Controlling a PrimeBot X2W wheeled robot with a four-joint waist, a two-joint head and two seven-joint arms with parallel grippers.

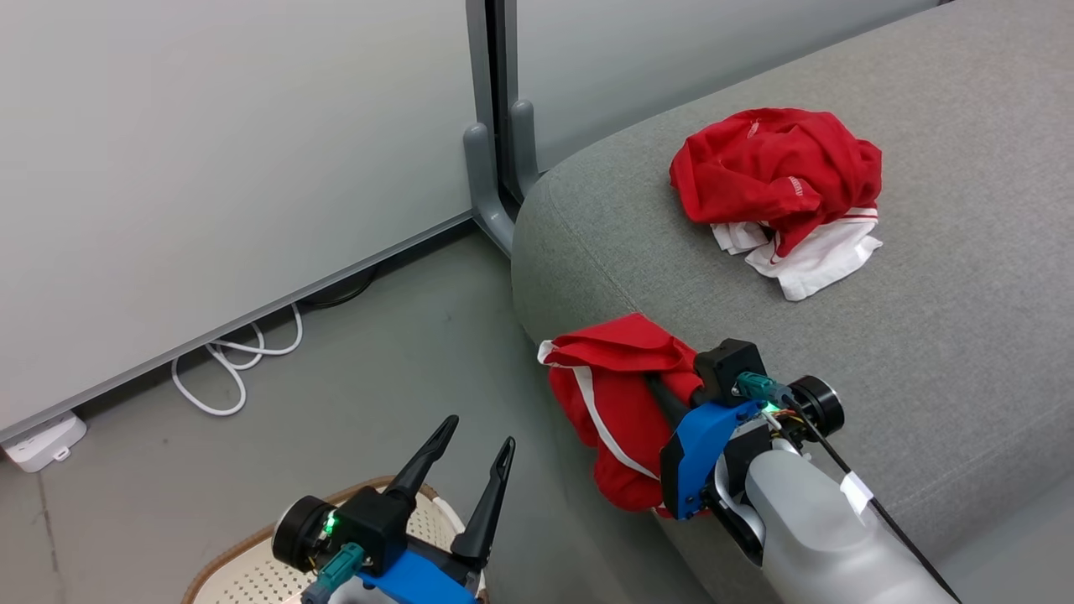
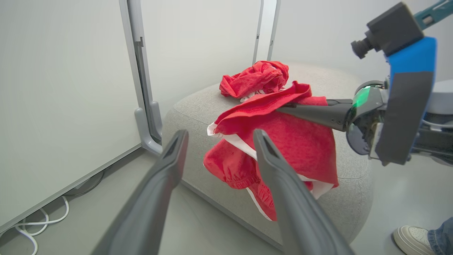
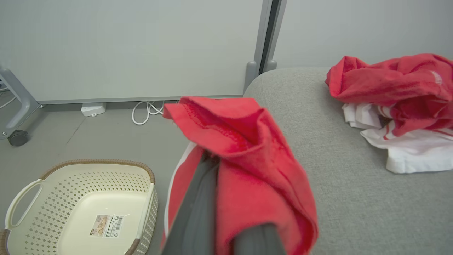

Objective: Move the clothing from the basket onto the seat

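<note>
I judge the job nearly finished. The basket point(image 3: 46, 209) sits on the floor with nothing in it but a label on its bottom, and one heap of red and white clothing point(image 1: 776, 180) already lies on the seat point(image 1: 923, 335). What is left is one red garment with a white stripe point(image 1: 617, 394). My right end effector point(image 1: 667, 401) is clenched on it, and it hangs at the seat's rounded front corner, not yet laid down. My left end effector point(image 1: 478, 432) is released, fingers spread, above the basket's rim. Count: one basket, one seat, one held garment, one heap; how many pieces are in that heap I cannot tell.
</note>
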